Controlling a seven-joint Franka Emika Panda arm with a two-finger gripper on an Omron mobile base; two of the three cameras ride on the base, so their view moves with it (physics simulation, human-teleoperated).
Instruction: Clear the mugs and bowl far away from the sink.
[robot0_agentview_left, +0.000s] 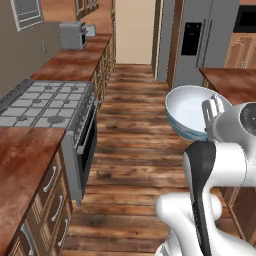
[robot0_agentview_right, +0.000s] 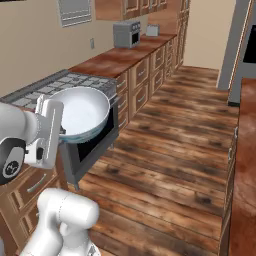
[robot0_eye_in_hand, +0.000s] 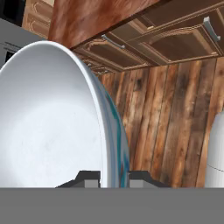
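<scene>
Left edge: stove (robot0_agentview_left: 45, 102) and wooden counter (robot0_agentview_left: 75, 62).
Middle: open plank floor (robot0_agentview_left: 135, 150).
Bowl (robot0_agentview_left: 192, 112): aloft over the aisle, tilted.
My gripper (robot0_eye_in_hand: 114, 177): clamped on the bowl's rim.
Right base view: toaster oven (robot0_agentview_right: 126, 33) far along the counter.

Open floor (robot0_agentview_left: 130, 150) runs between both counters (robot0_agentview_left: 75, 62).

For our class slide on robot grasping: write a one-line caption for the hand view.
End effector pinching the rim of the white bowl, carried above the wooden floor.
</scene>
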